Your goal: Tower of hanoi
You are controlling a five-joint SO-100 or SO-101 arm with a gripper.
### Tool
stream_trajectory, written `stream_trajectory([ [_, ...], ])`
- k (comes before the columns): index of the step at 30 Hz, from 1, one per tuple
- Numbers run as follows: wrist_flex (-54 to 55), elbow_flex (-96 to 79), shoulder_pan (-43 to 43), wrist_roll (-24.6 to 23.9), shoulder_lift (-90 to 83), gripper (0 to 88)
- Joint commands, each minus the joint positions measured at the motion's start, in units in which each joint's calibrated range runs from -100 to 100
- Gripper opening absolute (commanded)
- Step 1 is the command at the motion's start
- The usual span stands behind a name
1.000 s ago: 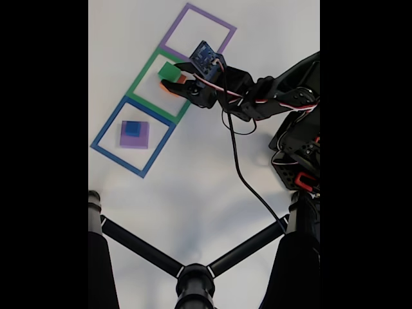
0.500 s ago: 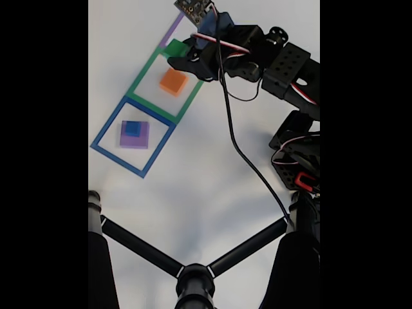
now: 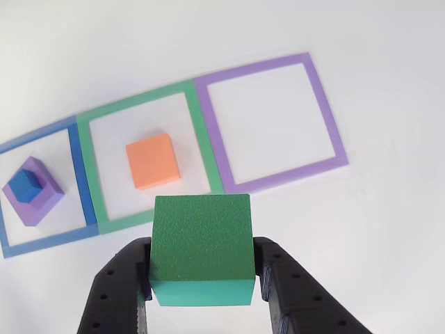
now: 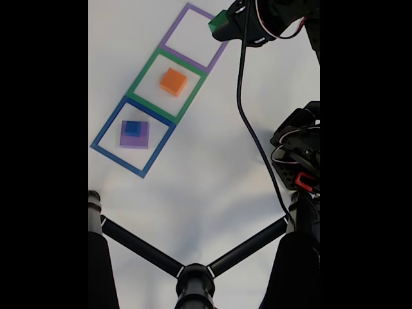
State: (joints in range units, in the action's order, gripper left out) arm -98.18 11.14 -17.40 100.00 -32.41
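My gripper point(image 3: 201, 285) point(image 4: 222, 26) is shut on a green cube point(image 3: 201, 247) point(image 4: 219, 23) and holds it in the air near the purple square outline point(image 3: 271, 122) point(image 4: 193, 35). An orange cube point(image 3: 153, 161) point(image 4: 174, 81) sits inside the green square outline point(image 3: 142, 163) point(image 4: 166, 85). In the blue square outline point(image 3: 42, 188) point(image 4: 132, 136) a purple block point(image 3: 35, 195) point(image 4: 134, 135) carries a smaller blue cube point(image 3: 26, 184) point(image 4: 132, 128) on top. The purple outline has nothing inside it.
The three outlines lie in a row on a white tabletop point(image 4: 199, 180). A black tripod stand point(image 4: 193, 273) fills the lower part of the fixed view, and the arm's base point(image 4: 299, 154) with a trailing black cable point(image 4: 254, 141) stands at the right.
The gripper has lifted the green cube off the orange cube in the green outline and carried it up and right, to the purple outline's corner in the fixed view.
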Motion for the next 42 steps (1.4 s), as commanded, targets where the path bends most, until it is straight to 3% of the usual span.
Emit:
stream_trajectory([
  [1,0.04,0.99,-2.39,0.0,1.0,4.8],
  [6,11.45,-14.09,-5.21,0.0,-2.05,4.9],
  [14,46.58,-49.08,-9.02,0.0,-9.18,4.9],
  [22,81.38,-72.25,-11.69,0.0,-5.81,4.6],
  [33,116.59,-80.7,-12.23,0.0,14.7,4.4],
  [42,129.87,-77.79,-13.37,0.0,29.2,4.4],
])
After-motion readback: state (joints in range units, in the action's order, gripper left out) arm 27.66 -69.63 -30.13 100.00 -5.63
